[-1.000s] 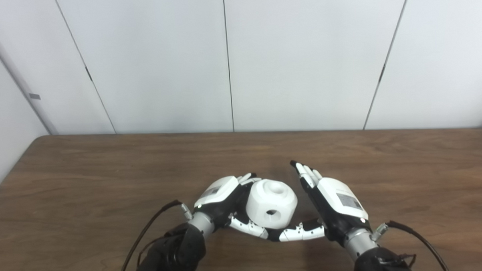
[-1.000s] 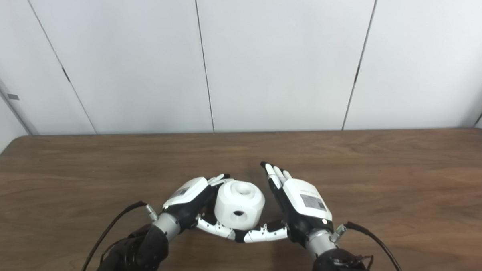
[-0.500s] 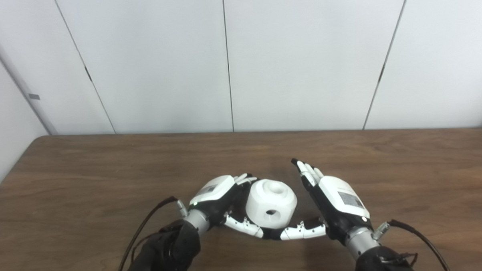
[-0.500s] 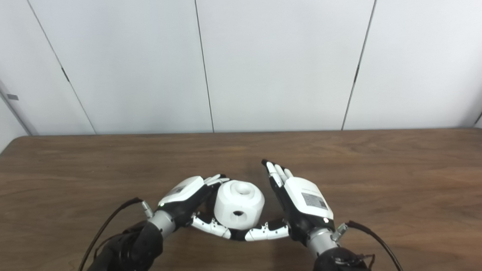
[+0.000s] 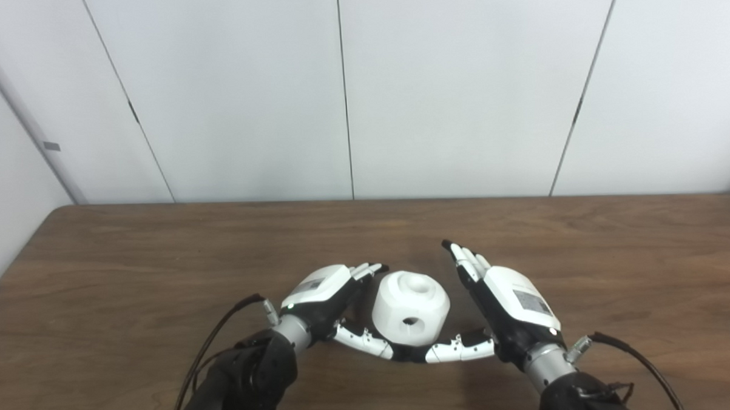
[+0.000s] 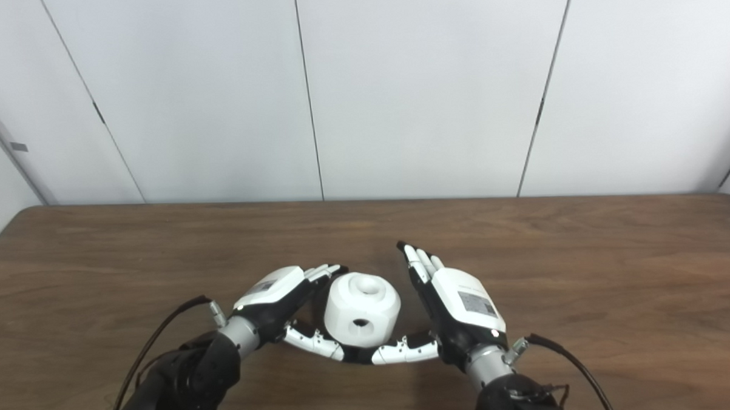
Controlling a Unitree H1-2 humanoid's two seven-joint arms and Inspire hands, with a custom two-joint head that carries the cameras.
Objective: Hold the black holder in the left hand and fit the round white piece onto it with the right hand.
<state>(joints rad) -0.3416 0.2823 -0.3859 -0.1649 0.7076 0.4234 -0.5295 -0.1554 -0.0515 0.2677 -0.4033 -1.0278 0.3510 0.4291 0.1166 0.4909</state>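
Note:
The round white piece (image 5: 410, 308) stands on the brown table (image 5: 130, 268) between my two hands. It is a squat cylinder with a dished hole on top and a small hole in its near side. No black holder shows; whatever is under the white piece is hidden. My left hand (image 5: 332, 297) is open just left of the piece, fingers straight, a narrow gap between them and the piece. My right hand (image 5: 502, 300) is open to the right, apart from it. Both thumbs reach in front of the piece, their tips nearly meeting.
The table's far edge meets a white panelled wall (image 5: 349, 90). Black cables run from both wrists (image 5: 224, 331) toward the near edge. Nothing else stands on the table.
My left hand has drawn back to the left and its fingers have come off the white piece. The right hand and the piece stay where they were.

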